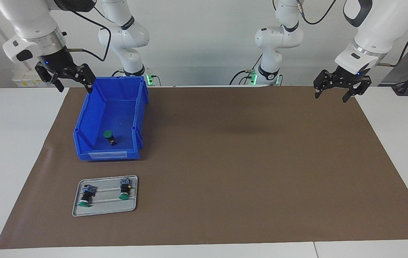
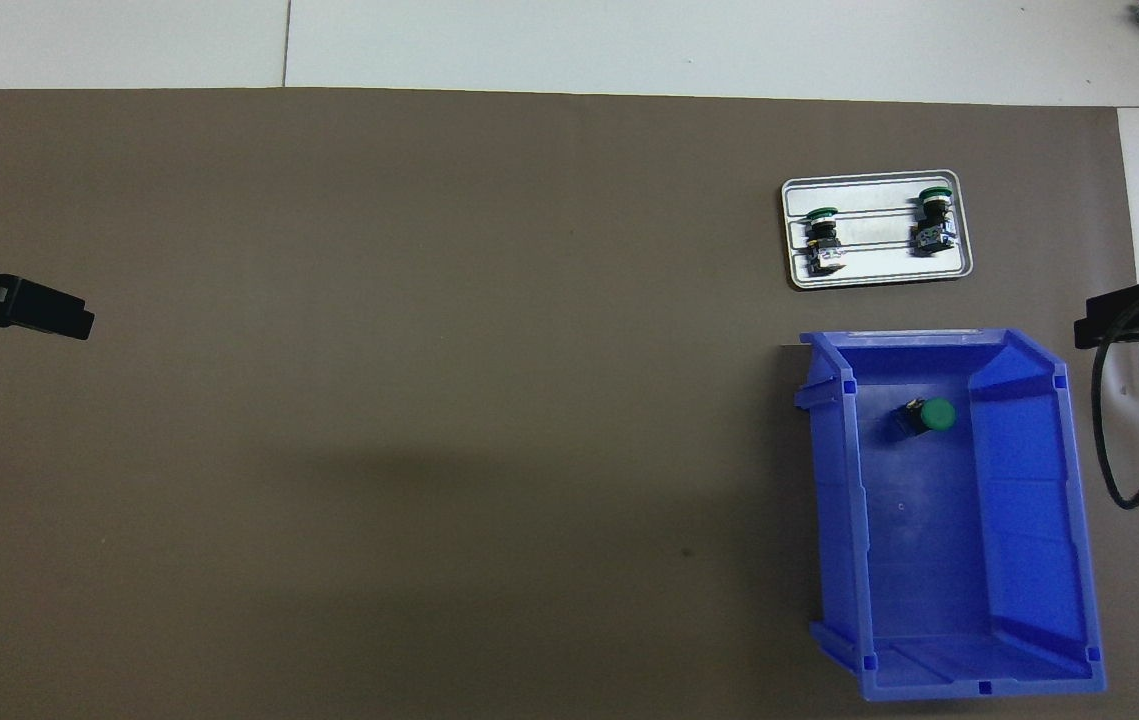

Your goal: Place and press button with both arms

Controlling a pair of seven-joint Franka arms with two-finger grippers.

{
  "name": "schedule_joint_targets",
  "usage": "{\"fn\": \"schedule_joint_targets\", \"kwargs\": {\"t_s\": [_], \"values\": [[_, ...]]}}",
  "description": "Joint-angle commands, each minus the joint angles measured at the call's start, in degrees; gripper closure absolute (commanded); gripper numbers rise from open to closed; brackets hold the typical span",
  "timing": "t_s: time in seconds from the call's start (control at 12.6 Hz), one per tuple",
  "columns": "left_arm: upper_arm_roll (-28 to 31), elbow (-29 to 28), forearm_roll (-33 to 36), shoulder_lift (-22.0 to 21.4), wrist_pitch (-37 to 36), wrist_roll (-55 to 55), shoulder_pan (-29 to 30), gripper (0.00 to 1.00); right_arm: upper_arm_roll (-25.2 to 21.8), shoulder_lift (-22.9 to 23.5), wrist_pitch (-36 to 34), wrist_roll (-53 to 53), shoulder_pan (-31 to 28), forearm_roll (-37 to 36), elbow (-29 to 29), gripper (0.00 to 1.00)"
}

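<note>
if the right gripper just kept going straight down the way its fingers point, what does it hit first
Probably the blue bin, not the mat's edge or the white table beside it. The right gripper hangs open, pointing down, above the bin's end nearest the grey tray; depth is unclear.

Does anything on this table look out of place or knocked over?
Nothing looks spilled or broken. One green button lies alone in the blue bin, while two more lie on their sides on the grey tray. Both grippers, left and right, hang open, holding nothing.
</note>
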Motion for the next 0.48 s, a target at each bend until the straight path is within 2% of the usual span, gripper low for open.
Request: {"fn": "schedule_joint_targets", "kwargs": {"t_s": [0.0, 0.4], "values": [[-0.3, -1.9, 1.0, -1.7, -0.1, -0.6, 0.2, 0.0, -0.4, -1.1, -0.3, -3.5, 0.5, -0.1, -1.1, 0.0], [-0.3, -1.9, 1.0, -1.7, 0.0, -0.6, 0.2, 0.0, -0.5, -1.2, -0.3, -3.5, 0.1, -0.2, -1.2, 0.0]]}}
